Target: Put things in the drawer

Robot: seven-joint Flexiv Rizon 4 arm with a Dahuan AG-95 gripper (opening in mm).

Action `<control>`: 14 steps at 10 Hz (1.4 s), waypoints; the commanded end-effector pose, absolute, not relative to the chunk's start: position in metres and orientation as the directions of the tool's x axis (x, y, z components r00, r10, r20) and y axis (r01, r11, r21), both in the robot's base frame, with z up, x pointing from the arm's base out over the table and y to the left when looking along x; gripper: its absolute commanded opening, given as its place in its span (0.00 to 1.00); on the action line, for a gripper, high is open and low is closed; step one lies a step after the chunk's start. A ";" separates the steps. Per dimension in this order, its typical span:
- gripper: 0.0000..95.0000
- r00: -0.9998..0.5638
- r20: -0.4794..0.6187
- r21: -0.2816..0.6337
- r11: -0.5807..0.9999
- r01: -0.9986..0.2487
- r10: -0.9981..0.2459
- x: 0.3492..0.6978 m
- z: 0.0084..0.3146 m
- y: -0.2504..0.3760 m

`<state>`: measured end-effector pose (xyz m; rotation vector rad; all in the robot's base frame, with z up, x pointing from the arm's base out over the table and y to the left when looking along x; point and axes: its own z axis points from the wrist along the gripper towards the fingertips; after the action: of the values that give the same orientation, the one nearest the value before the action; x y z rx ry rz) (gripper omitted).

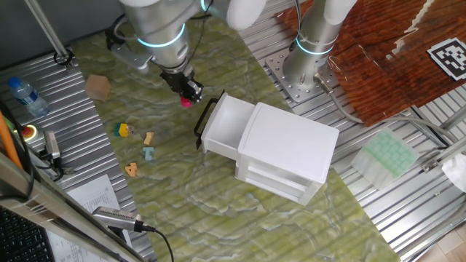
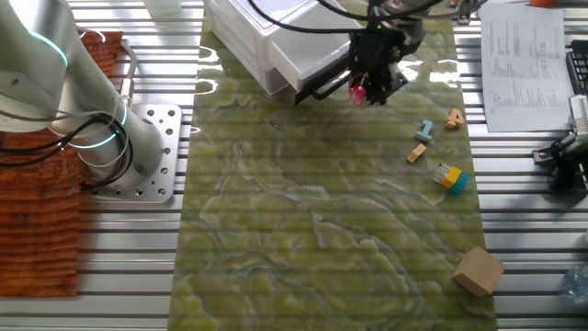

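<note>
While the pincer [image 1: 191,93] grips one pink piece [image 1: 186,102], five pieces lie loose.

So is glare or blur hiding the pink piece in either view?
One fixed view: pink piece shows just under the end effector, slightly soft; white drawer washed out. The other fixed view: glare strip on the mat beside the end effector, pink piece still visible.
</note>
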<state>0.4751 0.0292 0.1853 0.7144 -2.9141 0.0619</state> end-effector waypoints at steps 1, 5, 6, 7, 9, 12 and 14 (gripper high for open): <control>0.00 -0.802 0.086 -0.035 0.803 -0.595 -0.591 0.479 0.184 0.031; 0.00 -0.821 0.131 0.022 0.830 -0.558 -0.555 0.463 0.211 0.048; 0.00 -0.829 0.142 0.028 0.840 -0.542 -0.541 0.460 0.218 0.053; 0.00 -0.855 0.152 0.025 0.866 -0.499 -0.497 0.454 0.228 0.068; 0.00 -0.880 0.150 0.024 0.892 -0.452 -0.450 0.442 0.236 0.091; 0.00 -0.899 0.134 0.052 0.908 -0.415 -0.418 0.430 0.223 0.114; 0.00 -0.912 0.132 0.059 0.921 -0.384 -0.388 0.425 0.216 0.126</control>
<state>0.4292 0.1219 0.2199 0.6761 -2.9189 -0.0486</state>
